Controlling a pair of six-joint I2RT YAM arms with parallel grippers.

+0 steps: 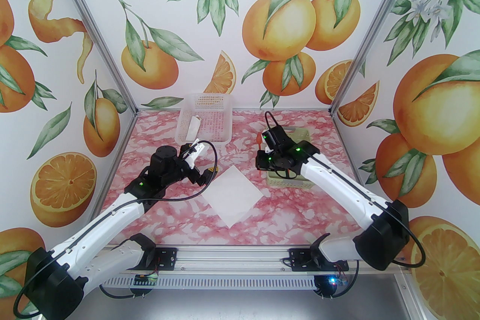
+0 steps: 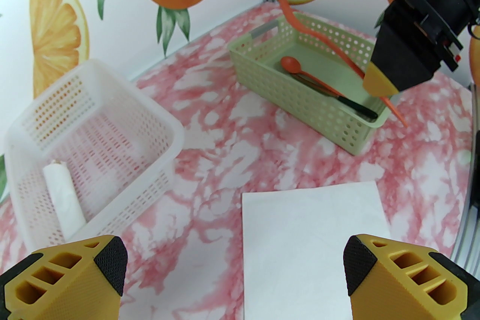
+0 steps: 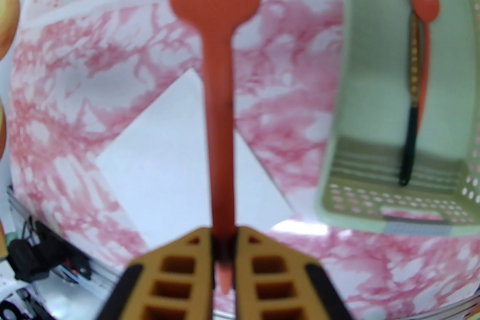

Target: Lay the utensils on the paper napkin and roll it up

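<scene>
Top view: left gripper (image 1: 208,174) has its fingers spread wide with nothing between them, and hangs just off the left corner of the paper napkin (image 1: 234,196). The napkin lies flat on the table (image 1: 300,221). Right gripper (image 1: 262,155) is clamped on the fork (image 1: 260,138), whose head sticks up past the fingers. Green basket (image 1: 288,183) sits just behind those fingers, under the wrist. White basket (image 1: 182,119) is beyond the left fingers, with a white paper roll (image 1: 194,125) inside.

Left wrist view: both yellow fingers are at the bottom corners, wide apart and empty. Napkin lies ahead and between them, nearer the right finger. White basket is ahead of the left finger, the roll leaning inside. Green basket farther ahead holds the spoon (image 2: 290,63) and knife (image 2: 356,106), lying together. Right gripper is over the basket's right end and pinches the tilted fork clear of the table.

Right wrist view: fingers are closed on the fork handle near its end, with the tip poking back past the pads. Tines point away from the fingers, blurred. Napkin lies beneath the shaft, apart from it. Green basket is right of the fingers, spoon bowl at its far end.
</scene>
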